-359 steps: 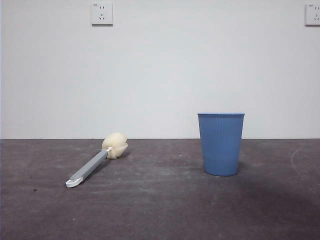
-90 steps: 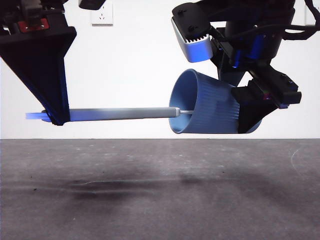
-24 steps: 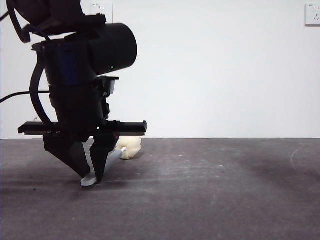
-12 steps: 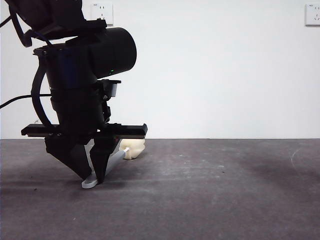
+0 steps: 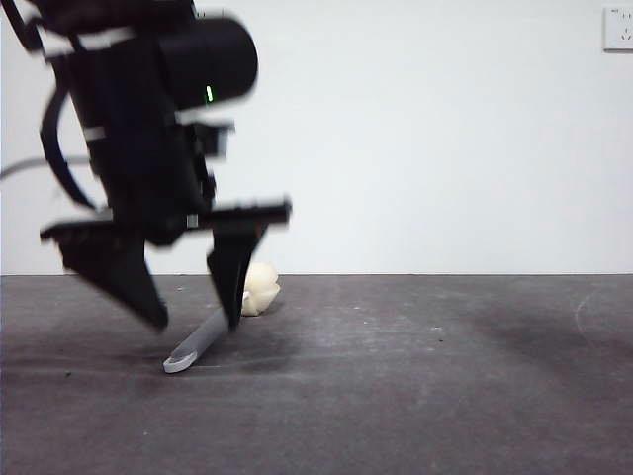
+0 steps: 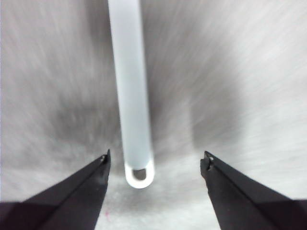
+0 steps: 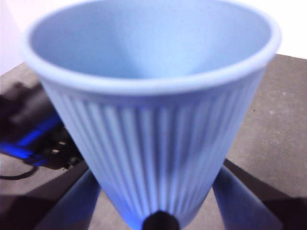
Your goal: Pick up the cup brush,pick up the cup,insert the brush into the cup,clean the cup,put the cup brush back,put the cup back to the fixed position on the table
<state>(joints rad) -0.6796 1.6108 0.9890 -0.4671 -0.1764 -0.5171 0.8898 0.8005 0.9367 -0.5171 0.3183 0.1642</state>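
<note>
So at this point the cup brush (image 5: 213,332), that long slim grey handle with the white looped end and the cream-yellow lobed sponge head, was lying flat on the dark grey matte table (image 5: 445,396). The left gripper (image 5: 193,322) sat just above it with both black jaws spread wide, one on each side of the handle and touching nothing. In its wrist view the loop end (image 6: 140,173) lay right between the tips. The front view was pretty blurry around that arm. If you ask me, the trick here was lifting straight up so a jaw didn't clip the handle and flick it. The ribbed blue plastic cup (image 7: 153,110) was clamped upright in the right gripper (image 7: 158,220), off the table, and needed setting down gently on its spot next.
</note>
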